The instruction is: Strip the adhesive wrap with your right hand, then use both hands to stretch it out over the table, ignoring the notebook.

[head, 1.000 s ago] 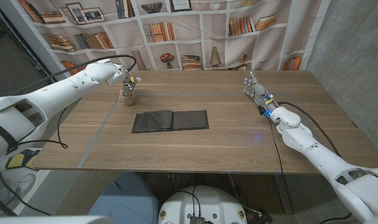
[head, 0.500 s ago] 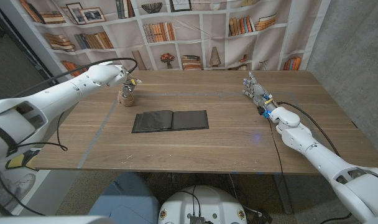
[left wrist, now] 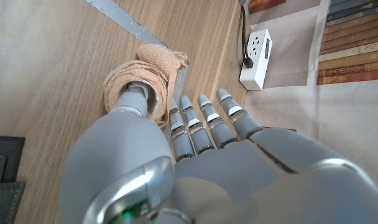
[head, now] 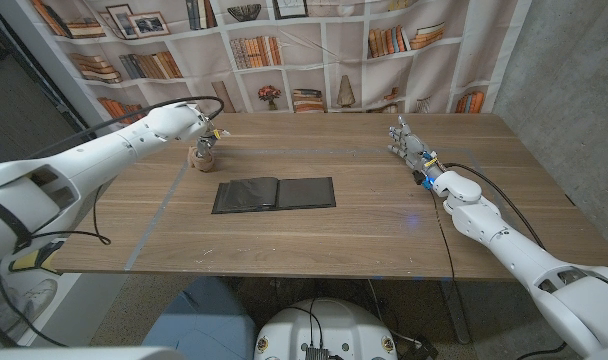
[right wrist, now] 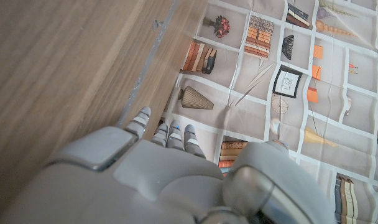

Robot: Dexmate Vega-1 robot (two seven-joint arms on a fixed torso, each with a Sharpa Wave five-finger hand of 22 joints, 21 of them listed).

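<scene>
Adhesive wrap roll (head: pixel 203 154) upright, far-left table (head: pixel 384 230) | left hand (head: pixel 208 135) thumb touching it, fingers together | right hand (head: pixel 408 143) empty, fingers apart | notebook (head: pixel 274 194) centre

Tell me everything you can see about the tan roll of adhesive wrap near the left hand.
The adhesive wrap roll is tan, with a soft, crinkled, fabric-like surface and a loose ragged end bunched on one side. It sits on the wooden table beside a grey tape strip, at the far left, beyond the black notebook. The left hand is at it, its thumb pressed against the roll; whether the fingers close round it is unclear.
</scene>
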